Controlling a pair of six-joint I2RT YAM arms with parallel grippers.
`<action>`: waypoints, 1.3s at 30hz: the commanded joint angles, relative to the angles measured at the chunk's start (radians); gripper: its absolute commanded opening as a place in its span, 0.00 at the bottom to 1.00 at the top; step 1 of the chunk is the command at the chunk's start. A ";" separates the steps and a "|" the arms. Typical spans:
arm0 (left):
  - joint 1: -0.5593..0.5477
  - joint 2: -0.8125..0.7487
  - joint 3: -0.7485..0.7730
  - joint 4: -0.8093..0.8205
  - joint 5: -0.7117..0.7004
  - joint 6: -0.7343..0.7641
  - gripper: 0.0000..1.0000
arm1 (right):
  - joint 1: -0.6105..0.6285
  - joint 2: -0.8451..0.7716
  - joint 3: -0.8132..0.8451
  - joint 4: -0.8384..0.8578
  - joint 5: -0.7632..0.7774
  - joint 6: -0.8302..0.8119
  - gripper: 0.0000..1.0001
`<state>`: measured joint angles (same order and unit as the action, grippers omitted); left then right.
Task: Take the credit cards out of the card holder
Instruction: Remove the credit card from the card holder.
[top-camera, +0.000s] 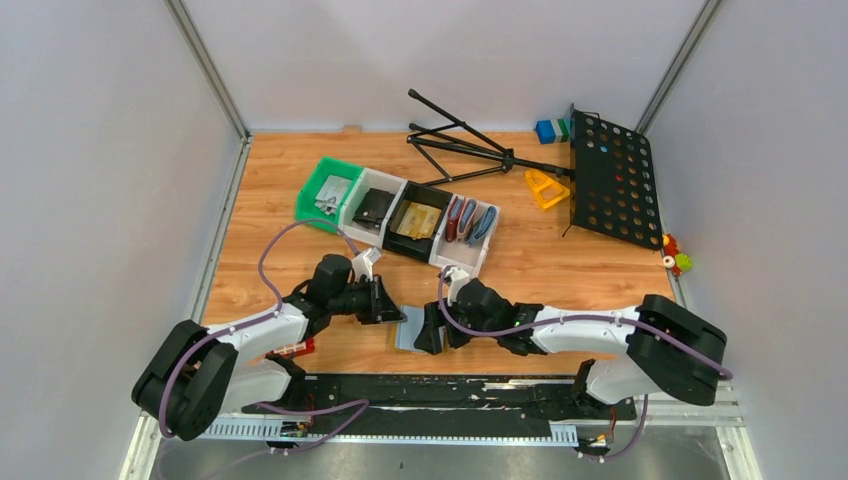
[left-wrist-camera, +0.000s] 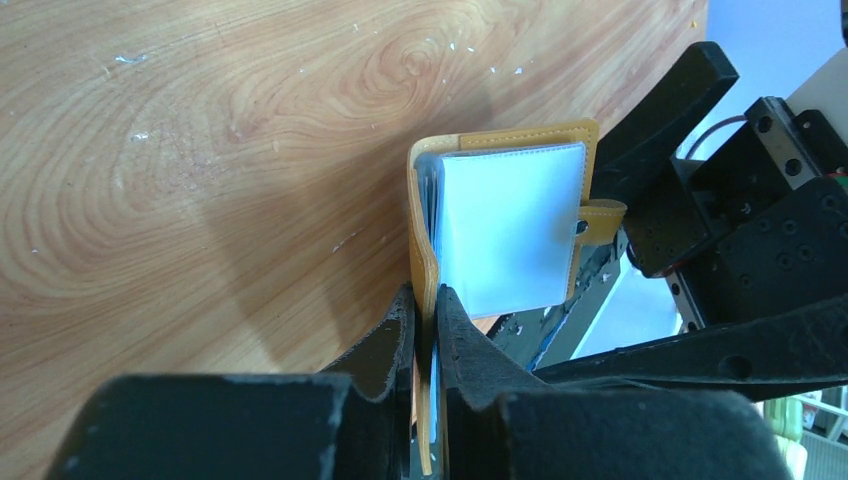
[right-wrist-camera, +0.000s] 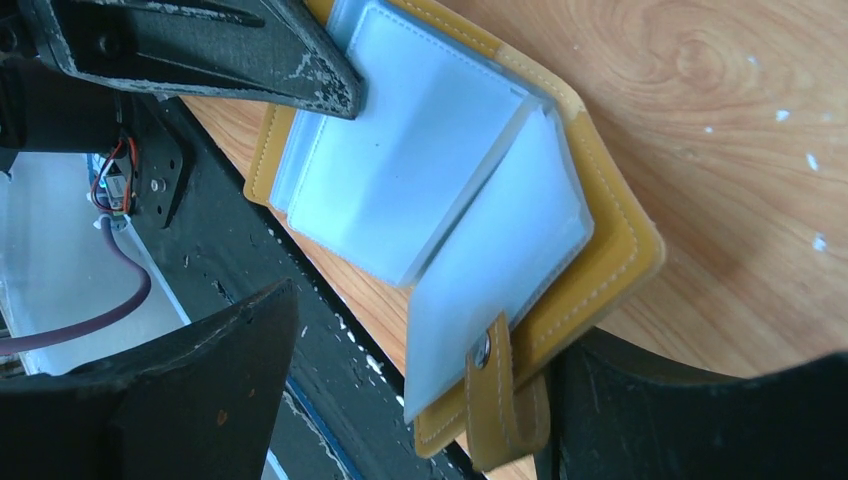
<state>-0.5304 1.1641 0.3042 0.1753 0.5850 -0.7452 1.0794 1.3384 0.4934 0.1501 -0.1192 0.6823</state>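
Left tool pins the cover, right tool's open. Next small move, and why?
Probably ease the right tool onto the raised pale sleeve and turn it. The left tool holds the card holder by its cover, the holder lies open, and no card shows yet.

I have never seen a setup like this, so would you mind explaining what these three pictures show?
Two robot arms are bolted at the near edge of a wooden table. The overhead picture looks down on both: left arm, right arm. The other two pictures come from a camera on each wrist. On the table lie a row of small bins and a black perforated stand. Between the arms is an opened mustard card holder with pale clear sleeves. The left end effector pinches its cover edge; the right end effector stands open on either side of it, holding nothing.
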 joint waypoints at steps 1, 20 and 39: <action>-0.010 -0.009 0.021 0.003 -0.013 0.032 0.11 | 0.006 0.053 0.055 0.113 -0.041 -0.003 0.78; -0.014 -0.040 0.026 -0.018 -0.009 0.014 0.11 | -0.004 -0.187 0.073 -0.238 0.182 -0.068 0.82; -0.016 -0.066 0.039 -0.056 -0.021 0.003 0.09 | 0.074 -0.129 0.197 -0.064 -0.034 -0.111 0.70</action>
<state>-0.5419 1.1141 0.3054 0.1219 0.5694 -0.7498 1.1381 1.1301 0.6510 -0.0303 -0.1059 0.5591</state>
